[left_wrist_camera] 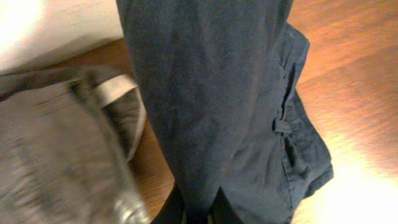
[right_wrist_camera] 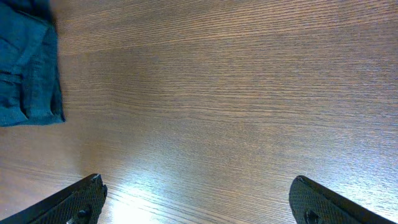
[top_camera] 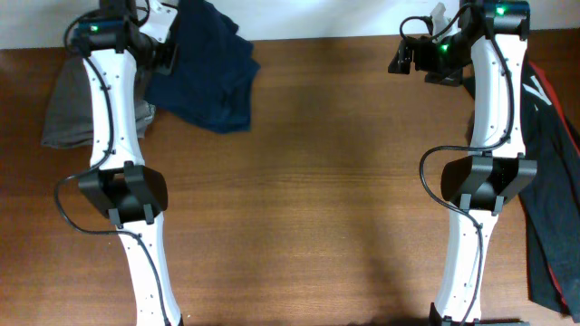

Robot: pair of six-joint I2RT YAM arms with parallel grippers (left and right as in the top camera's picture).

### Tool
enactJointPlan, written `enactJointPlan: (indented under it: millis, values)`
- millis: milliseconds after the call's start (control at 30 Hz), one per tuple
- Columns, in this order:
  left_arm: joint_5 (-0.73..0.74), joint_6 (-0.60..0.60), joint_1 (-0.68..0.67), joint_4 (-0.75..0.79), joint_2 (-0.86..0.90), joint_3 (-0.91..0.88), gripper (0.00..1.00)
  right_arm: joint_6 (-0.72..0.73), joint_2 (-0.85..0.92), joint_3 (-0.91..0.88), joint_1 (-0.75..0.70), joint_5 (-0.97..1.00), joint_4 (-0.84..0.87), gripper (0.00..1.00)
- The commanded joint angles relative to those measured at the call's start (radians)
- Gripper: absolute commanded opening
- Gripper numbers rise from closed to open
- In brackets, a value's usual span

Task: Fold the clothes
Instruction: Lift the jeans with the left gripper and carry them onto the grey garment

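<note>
The navy-blue garment (top_camera: 210, 83) of the clothes hangs bunched at the table's far left, partly raised off the wood. My left gripper (top_camera: 166, 52) is shut on a fold of it. In the left wrist view the navy cloth (left_wrist_camera: 205, 93) runs up from between the jaws of the left gripper (left_wrist_camera: 199, 210), with a belt loop and seam on its right side. My right gripper (top_camera: 404, 56) hovers at the far right, apart from the clothes. In its wrist view the right gripper (right_wrist_camera: 198, 200) is wide open over bare wood, with an edge of the navy garment (right_wrist_camera: 28, 68) at upper left.
A grey garment (top_camera: 68, 113) lies under and left of the left arm, shown close up as grey cloth (left_wrist_camera: 56, 155) in the left wrist view. A dark garment with red trim (top_camera: 553, 181) drapes along the right table edge. The wooden table (top_camera: 317, 199) spreads between the arms.
</note>
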Motion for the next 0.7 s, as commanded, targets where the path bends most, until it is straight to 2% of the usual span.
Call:
enactJointPlan:
  millis: [0,300,667]
  values:
    - [-0.084,0.005,0.018,-0.005,0.011,0.047,0.01,-0.01,-0.016,0.019,0.005,0.009,-0.004,0.99]
    - [-0.171,0.005,0.061,-0.004,0.011,0.056,0.01,-0.01,-0.016,0.019,0.005,0.009,-0.015,0.99]
    - [-0.172,0.005,0.098,-0.024,0.008,0.156,0.01,-0.006,-0.016,0.019,0.005,0.009,-0.023,0.99]
